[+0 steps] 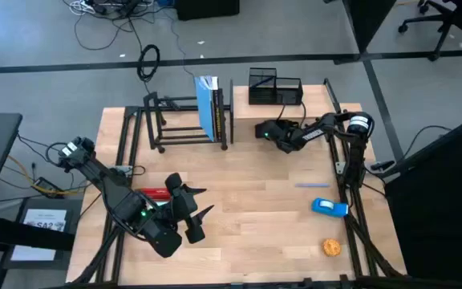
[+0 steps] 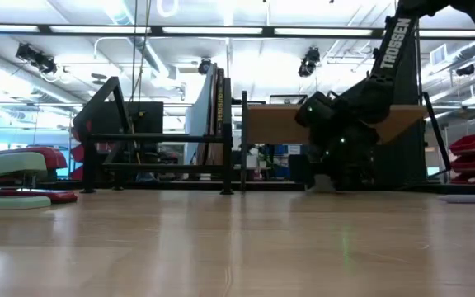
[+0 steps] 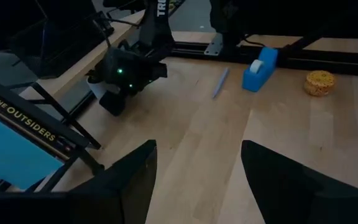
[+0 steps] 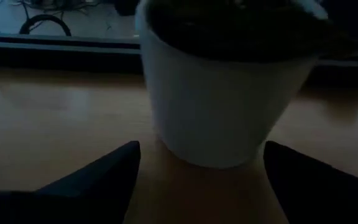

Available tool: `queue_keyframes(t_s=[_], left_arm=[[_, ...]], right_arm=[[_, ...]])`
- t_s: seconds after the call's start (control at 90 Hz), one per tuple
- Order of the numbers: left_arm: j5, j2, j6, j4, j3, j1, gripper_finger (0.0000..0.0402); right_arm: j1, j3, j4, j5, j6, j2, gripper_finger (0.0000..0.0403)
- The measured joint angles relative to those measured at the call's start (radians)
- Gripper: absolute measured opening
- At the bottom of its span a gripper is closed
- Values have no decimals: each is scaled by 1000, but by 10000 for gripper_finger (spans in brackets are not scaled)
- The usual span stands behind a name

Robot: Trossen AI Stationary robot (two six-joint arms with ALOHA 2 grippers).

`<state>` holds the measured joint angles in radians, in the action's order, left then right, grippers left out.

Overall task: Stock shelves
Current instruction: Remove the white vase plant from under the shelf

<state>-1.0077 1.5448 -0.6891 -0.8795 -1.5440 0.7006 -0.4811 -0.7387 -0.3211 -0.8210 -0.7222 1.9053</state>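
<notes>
Right fingers [image 4: 197, 180] spread, white pot [image 4: 229, 93] just ahead between them

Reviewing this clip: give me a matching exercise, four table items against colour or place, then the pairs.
Items:
1. tape dispenser
2. round sponge
3. stapler
4. white cup

Descriptions:
A. red, beside the left gripper
B. directly in front of the right gripper
C. blue
D. orange-yellow, near the table's front right corner

Pairs: 1-C, 2-D, 3-A, 4-B
</notes>
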Motion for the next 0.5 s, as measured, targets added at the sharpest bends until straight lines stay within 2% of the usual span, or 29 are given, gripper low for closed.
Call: queue_keyframes(t_s=[0.5], left_arm=[[0, 0, 0, 0, 0, 0, 214]], right_arm=[[-10, 0, 24, 0, -9, 0, 306]])
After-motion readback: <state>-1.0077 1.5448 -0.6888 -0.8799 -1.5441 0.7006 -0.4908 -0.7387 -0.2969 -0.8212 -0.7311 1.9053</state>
